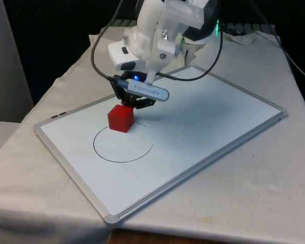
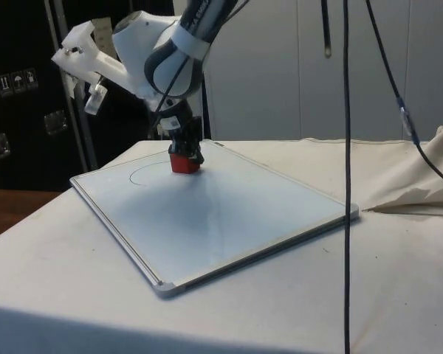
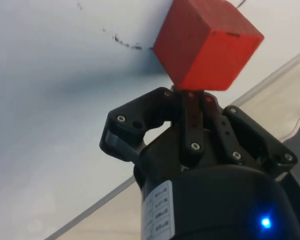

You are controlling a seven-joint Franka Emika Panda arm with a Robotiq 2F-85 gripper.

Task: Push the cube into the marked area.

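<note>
Red cube (image 1: 121,118) sits touching the front of the closed, empty-handed claw (image 1: 135,104), straddling the drawn circle (image 1: 123,144) on the whiteboard (image 1: 218,117), the ring's middle lying straight beyond it from the fingertips.

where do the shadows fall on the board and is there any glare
Front view: a soft shadow of the arm spreads over the board behind the cube, no glare. Side view: a broad dim shadow runs from the cube toward the near edge. Wrist view: a dark patch beside the cube.
</note>
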